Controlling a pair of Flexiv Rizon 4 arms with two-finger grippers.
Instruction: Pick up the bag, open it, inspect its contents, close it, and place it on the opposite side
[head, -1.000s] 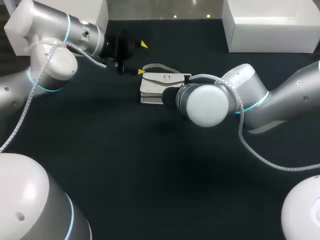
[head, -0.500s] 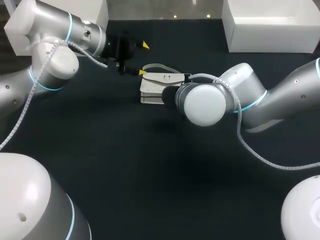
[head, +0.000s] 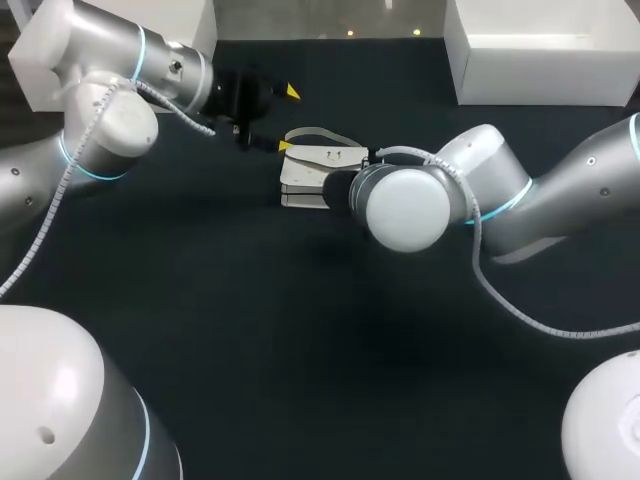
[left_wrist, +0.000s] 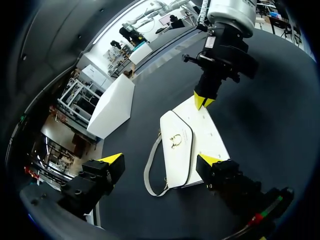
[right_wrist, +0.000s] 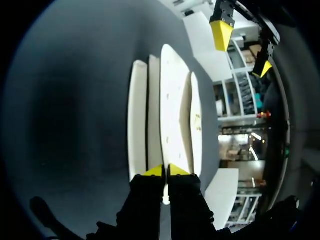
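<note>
White leather handbag (head: 310, 165) lies flat on the dark table (head: 300, 330), near the far middle, with its strap (left_wrist: 150, 170) looped out on the far side. My left gripper (left_wrist: 161, 160) hovers just beside the bag with its fingers spread wide, holding nothing. My right gripper (right_wrist: 165, 171) is at the bag's opposite end, its yellow tips pinched almost together on that edge, a thin sliver of white between them. The clasp (left_wrist: 175, 140) faces up.
</note>
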